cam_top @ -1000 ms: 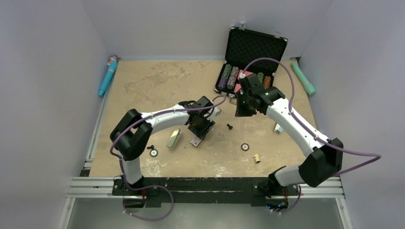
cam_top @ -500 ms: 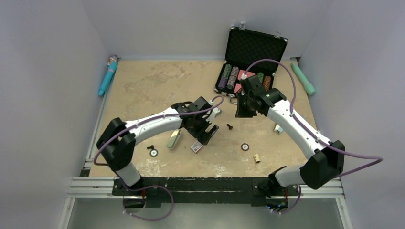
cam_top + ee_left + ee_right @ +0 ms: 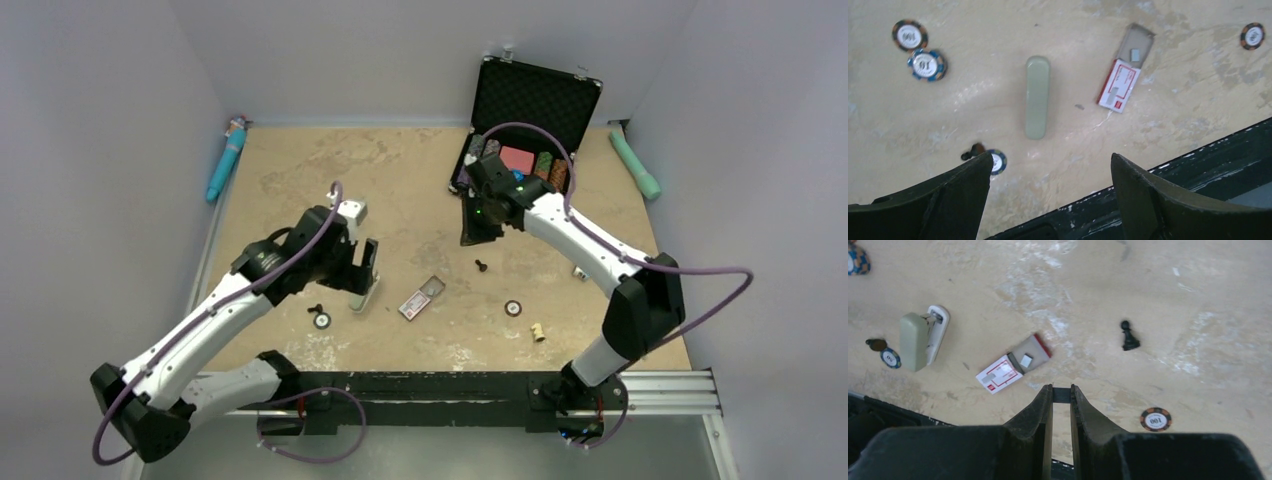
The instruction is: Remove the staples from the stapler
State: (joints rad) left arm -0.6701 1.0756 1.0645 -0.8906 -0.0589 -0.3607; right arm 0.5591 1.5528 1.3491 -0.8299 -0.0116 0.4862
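Stapler (image 3: 582, 269), oblong and pale green, lies on the desk (image 3: 300, 180) toward the left, just by the left gripper, with neither arm touching it. From the left: the left jaws hang wide open and empty above the stapler. Next to that lies a red-and-white box (image 3: 1118, 90), its tray out, with the grey staples (image 3: 1135, 54) inside. The right jaws are closed to a thin slit, nothing visibly held.

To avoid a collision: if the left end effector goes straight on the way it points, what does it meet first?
Likely the stapler, ahead of the open left end effector; depth is unclear.
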